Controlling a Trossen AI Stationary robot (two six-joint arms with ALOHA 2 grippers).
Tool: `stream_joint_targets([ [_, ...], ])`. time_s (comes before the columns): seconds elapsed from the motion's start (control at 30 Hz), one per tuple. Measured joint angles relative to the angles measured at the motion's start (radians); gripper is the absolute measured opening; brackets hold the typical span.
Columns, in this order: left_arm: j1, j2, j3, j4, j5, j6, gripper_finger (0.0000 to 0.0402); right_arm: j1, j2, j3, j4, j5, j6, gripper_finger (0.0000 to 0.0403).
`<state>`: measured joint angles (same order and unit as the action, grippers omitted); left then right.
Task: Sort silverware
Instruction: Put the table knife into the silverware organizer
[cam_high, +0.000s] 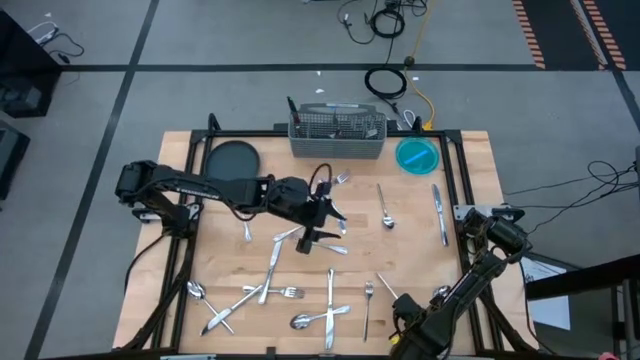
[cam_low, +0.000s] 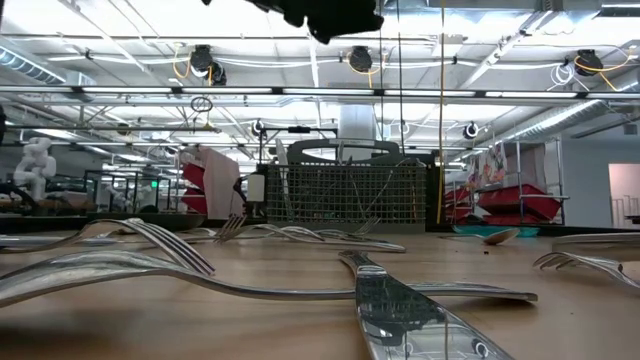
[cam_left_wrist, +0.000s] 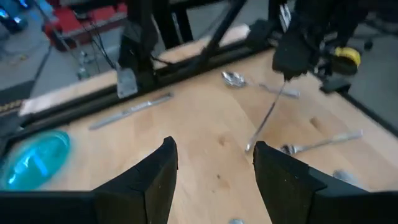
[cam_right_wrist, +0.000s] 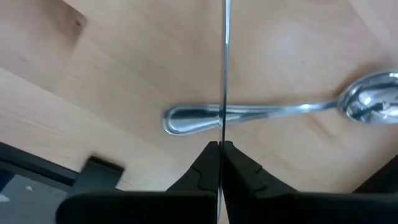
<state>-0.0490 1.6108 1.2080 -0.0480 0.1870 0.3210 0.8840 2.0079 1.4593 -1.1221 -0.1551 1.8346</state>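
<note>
Silverware lies scattered on the wooden table: forks and knives (cam_high: 270, 285) at the near left, a spoon (cam_high: 386, 215) and a knife (cam_high: 438, 212) at the right. My left gripper (cam_left_wrist: 211, 165) hovers open over the table's middle (cam_high: 322, 228) with nothing between its fingers. My right gripper (cam_high: 405, 315) is near the front edge, right of middle, shut on one slim piece of silverware (cam_left_wrist: 267, 115). Another spoon (cam_right_wrist: 280, 112) lies on the table under that piece. My right gripper pinches the slim piece at its upper end (cam_right_wrist: 224, 134) between its two fingers, which point steeply down. The piece shows edge-on and hangs slanting below the fingers. Its lower end (cam_left_wrist: 249, 147) is close to the table; whether it touches I cannot tell.
A grey wire-mesh caddy (cam_high: 337, 132) stands at the far edge, a dark round plate (cam_high: 231, 160) at its left and a blue dish (cam_high: 417, 155) at its right. Black frame rails (cam_high: 462, 175) run along the table's sides.
</note>
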Motion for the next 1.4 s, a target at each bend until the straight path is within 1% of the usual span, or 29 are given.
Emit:
stream_joint_targets([
  [0.1,0.0,0.055,0.018,-0.012,0.022,0.008,0.0212,-0.01,-0.002,0.0,-0.005,0.001,-0.018,0.0],
  [0.3,-0.015,0.199,0.111,-0.145,0.07,0.086,0.0212,-0.019,-0.003,0.0,-0.004,-0.001,-0.024,0.0],
  [0.53,-0.056,0.33,0.257,-0.156,0.081,0.18,0.0212,-0.045,-0.025,0.002,0.001,-0.009,-0.062,0.0],
  [0.77,-0.086,0.413,0.372,-0.162,0.162,0.193,0.0212,-0.082,-0.035,0.002,-0.017,-0.003,-0.119,0.0],
  [1.0,-0.124,0.468,0.41,-0.182,0.181,0.216,0.0212,-0.127,-0.037,0.002,-0.034,0.019,-0.179,0.0],
  [1.4,-0.13,0.573,0.447,-0.15,0.175,0.216,0.0212,-0.196,-0.038,0.017,-0.039,0.027,-0.325,0.0],
])
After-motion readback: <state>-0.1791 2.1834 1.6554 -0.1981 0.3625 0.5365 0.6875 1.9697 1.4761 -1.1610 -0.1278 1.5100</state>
